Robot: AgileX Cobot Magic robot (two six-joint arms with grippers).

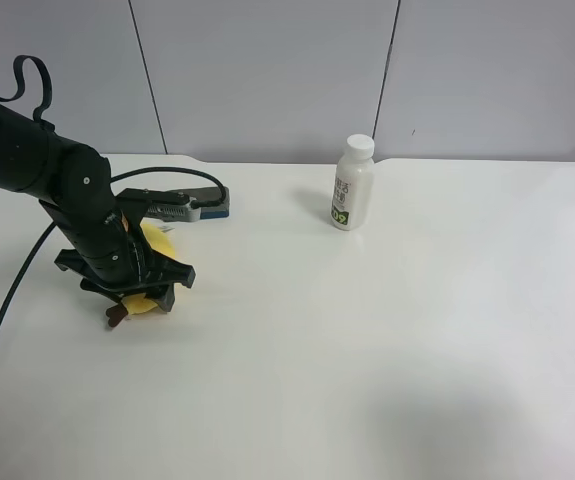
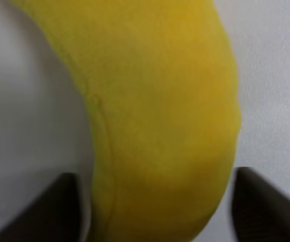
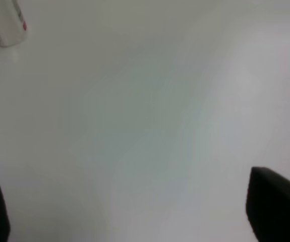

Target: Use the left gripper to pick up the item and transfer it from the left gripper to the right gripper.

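Note:
A yellow banana (image 1: 156, 241) lies on the white table (image 1: 387, 330), mostly hidden under the black arm at the exterior high view's left. The left wrist view shows this is my left arm. There the banana (image 2: 160, 101) fills the picture. My left gripper (image 2: 155, 201) is open and straddles it, with one finger (image 2: 64, 206) a little apart from it and the other finger (image 2: 261, 206) close against its side. My right gripper (image 3: 129, 206) is open and empty above bare table. It is out of the exterior high view.
A white bottle (image 1: 353, 184) with a green label stands at the back middle of the table. It also shows in the right wrist view (image 3: 6, 22). A flat blue-and-grey object (image 1: 205, 208) lies just behind the left arm. A black cable (image 1: 7, 300) trails off the table's left edge.

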